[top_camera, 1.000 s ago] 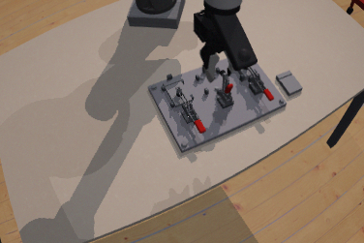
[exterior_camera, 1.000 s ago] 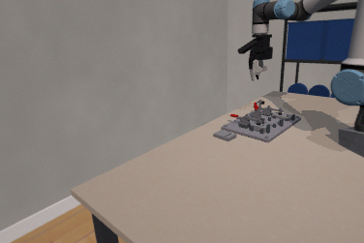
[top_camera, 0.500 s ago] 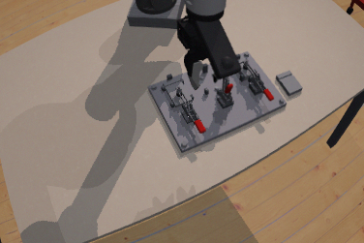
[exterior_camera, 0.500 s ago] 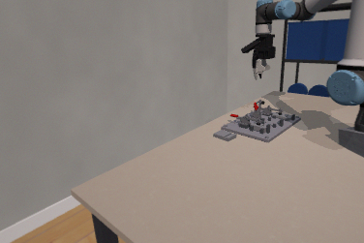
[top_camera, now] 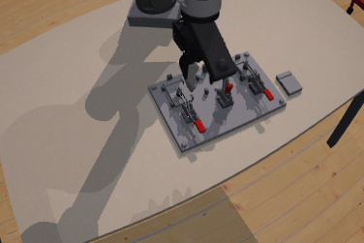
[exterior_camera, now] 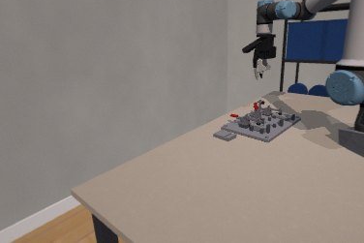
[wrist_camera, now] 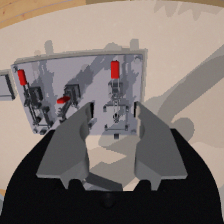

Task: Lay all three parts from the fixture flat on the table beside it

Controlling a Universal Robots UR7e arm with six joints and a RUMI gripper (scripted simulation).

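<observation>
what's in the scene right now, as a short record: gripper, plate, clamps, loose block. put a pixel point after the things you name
gripper: partly open (top_camera: pixel 190 82) (exterior_camera: pixel 260 75) (wrist_camera: pixel 114 109), fingers apart, above the plate, touching nothing
plate: gray (top_camera: pixel 205 130) (exterior_camera: pixel 267 139) (wrist_camera: pixel 55 62), flat on the table (top_camera: pixel 58 130) (exterior_camera: pixel 203 188) (wrist_camera: pixel 170 45)
clamps: three, red handles
middle handle: raised (top_camera: pixel 228 88) (wrist_camera: pixel 63 100)
outer handles: lying low, pointing past the clamps toward one long edge
block: gray (top_camera: pixel 288 83) (exterior_camera: pixel 225 136) (wrist_camera: pixel 5 86), flat on the table beside the plate, off it

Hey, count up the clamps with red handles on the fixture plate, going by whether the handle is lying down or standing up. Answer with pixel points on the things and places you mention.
Red handle lying down (top_camera: pixel 199 126) (wrist_camera: pixel 115 69): 2
Red handle standing up (top_camera: pixel 228 88) (wrist_camera: pixel 63 100): 1
Total: 3
</observation>
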